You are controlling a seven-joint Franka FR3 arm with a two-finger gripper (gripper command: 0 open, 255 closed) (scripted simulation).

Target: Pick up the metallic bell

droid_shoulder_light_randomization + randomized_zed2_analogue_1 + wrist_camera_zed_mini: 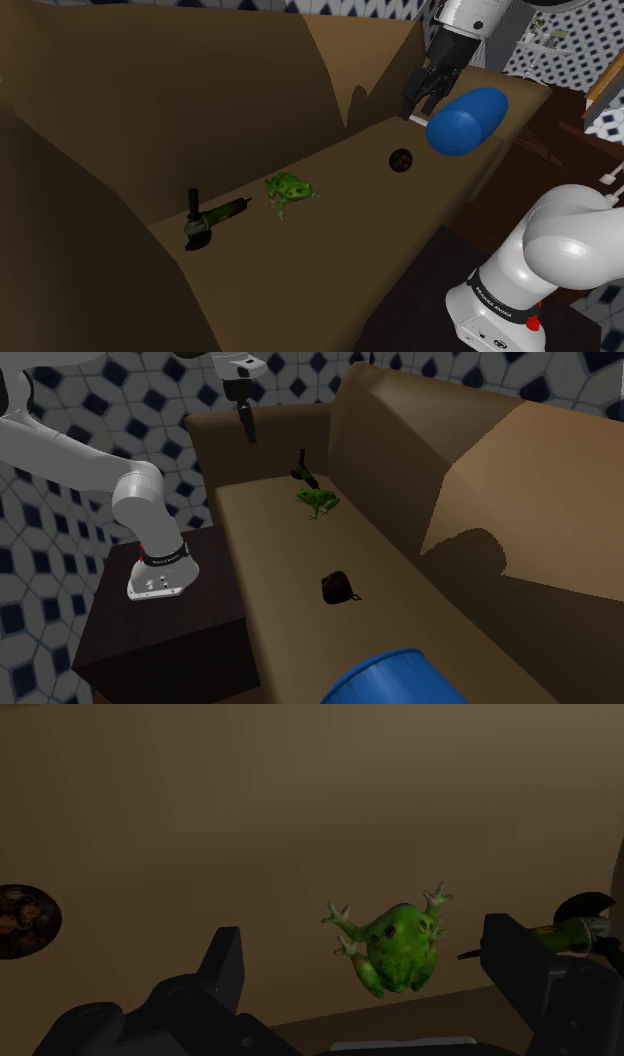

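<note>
Item one, the task's thing: a small dark bell (400, 159), mottled brown, which we log on the brown sofa seat (350, 240), untouched and well apart from the gripper.

Item two: a green spotted frog figure (288, 190), at 8 o'clock from the bell in the shoulder view.

Item three: a black-and-green angle grinder (210, 220), at 8 o'clock from the frog, near the backrest.

Item four: a blue capsule-shaped object (467, 120), at 2 o'clock from the bell. We cannot tell whether it rests on the seat.

Item five: the black gripper (418, 102), hanging in the air at 12 o'clock from the bell. In the wrist view we see its fingers spread wide with nothing clasped. The frog lies far below them.

Writing: a black band (495, 298) on the arm's lower link carries white lettering that we cannot read.
</note>
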